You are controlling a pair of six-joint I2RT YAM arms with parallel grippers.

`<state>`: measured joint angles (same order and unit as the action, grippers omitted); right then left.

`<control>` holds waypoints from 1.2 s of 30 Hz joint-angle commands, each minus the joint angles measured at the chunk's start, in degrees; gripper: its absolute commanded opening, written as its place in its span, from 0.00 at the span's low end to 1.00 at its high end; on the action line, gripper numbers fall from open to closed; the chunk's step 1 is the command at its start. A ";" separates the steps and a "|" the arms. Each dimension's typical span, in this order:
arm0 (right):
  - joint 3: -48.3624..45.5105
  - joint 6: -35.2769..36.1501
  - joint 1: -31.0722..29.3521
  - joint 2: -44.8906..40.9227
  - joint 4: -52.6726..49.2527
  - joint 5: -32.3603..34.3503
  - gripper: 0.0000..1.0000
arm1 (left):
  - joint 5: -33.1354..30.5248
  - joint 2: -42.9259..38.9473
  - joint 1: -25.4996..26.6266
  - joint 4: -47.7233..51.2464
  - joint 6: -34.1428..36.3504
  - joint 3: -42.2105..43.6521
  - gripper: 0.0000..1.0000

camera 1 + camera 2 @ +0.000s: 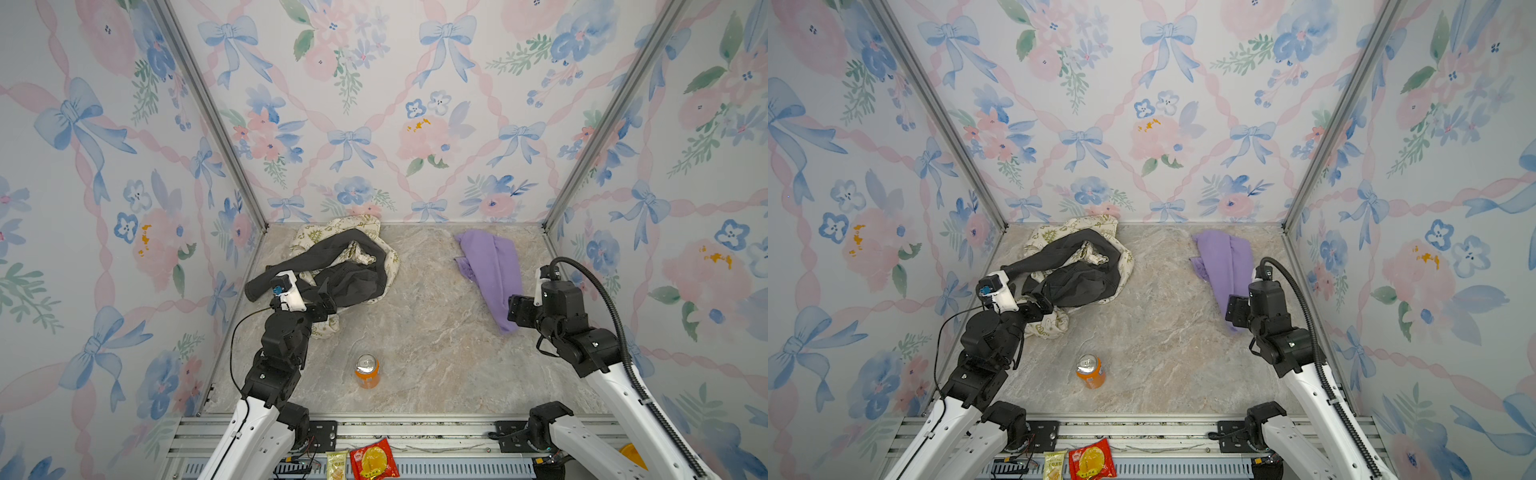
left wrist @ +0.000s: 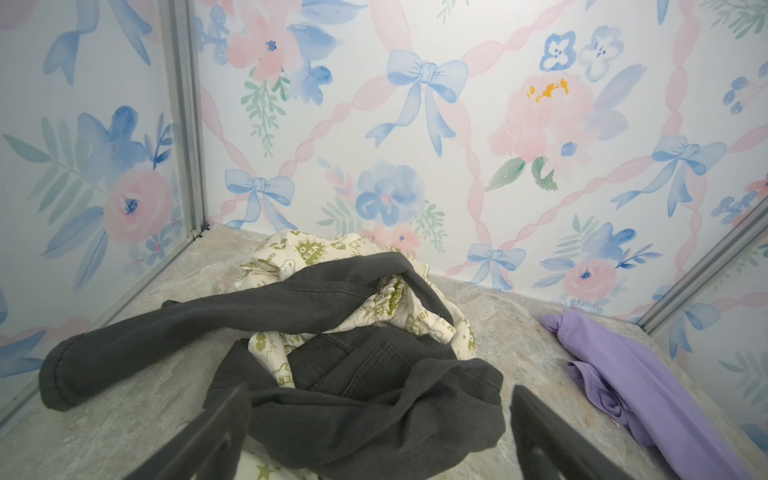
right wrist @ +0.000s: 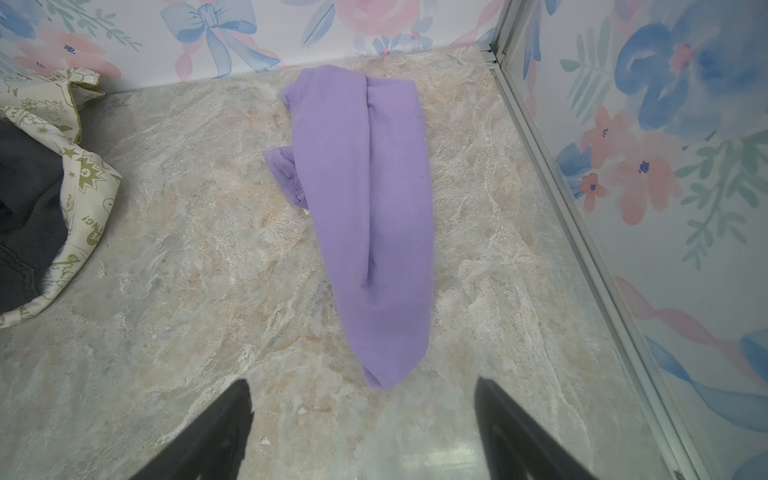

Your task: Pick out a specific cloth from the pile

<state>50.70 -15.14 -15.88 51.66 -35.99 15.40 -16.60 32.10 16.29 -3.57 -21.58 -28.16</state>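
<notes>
The cloth (image 1: 492, 274), a plain lilac-purple garment, is lying bunched into a long, narrow fold at the far right, running from far to near and well apart from the pile (image 1: 345, 270). The pile is sitting at the far left, its charcoal-grey garment (image 1: 357, 286) sprawling over a cream cloth (image 1: 309, 241) with olive-green print.

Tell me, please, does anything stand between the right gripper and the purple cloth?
Nothing visible does. The right gripper is open, and the near end of the cloth lies right before its fingertips on bare table. The pile and the orange can lie apart, to the left.
</notes>
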 commanded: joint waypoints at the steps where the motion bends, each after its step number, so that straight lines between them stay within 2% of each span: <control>1: 4.40 3.73 -0.22 8.76 4.05 -2.73 0.90 | -4.75 0.13 -0.38 -3.04 -4.02 1.70 0.98; 4: 7.30 5.28 0.37 15.99 6.13 -5.52 0.95 | -5.97 -0.05 -0.37 -8.57 -4.32 4.63 0.98; 7: 5.80 5.91 1.51 18.30 12.65 -9.52 1.00 | -7.57 -0.12 -0.18 -16.07 -3.51 8.71 0.98; 11: 1.43 5.90 3.97 17.46 21.17 -12.05 0.97 | -12.40 0.69 -0.16 -25.12 -1.93 13.67 0.98; 15: -3.70 7.18 6.65 15.08 28.03 -12.25 0.97 | -16.65 4.25 -0.16 -36.06 4.49 18.83 0.98; 20: -12.25 8.30 10.90 11.88 37.76 -10.49 0.97 | -17.95 10.11 -0.40 -49.13 14.03 24.61 0.98; 24: -19.76 9.86 13.78 11.18 48.36 -9.64 0.97 | -16.56 17.17 -1.65 -57.47 18.44 26.96 0.98; 29: -25.96 13.37 14.66 13.30 59.38 -9.78 0.97 | -8.74 26.20 -5.32 -65.79 17.61 28.42 0.98; 36: -32.88 16.21 15.31 22.22 81.59 -12.98 0.97 | -2.00 38.45 -8.66 -75.37 17.86 28.12 0.98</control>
<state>20.03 -0.78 -1.41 70.54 31.03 4.25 -23.31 67.59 8.67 -71.29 -4.91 -0.60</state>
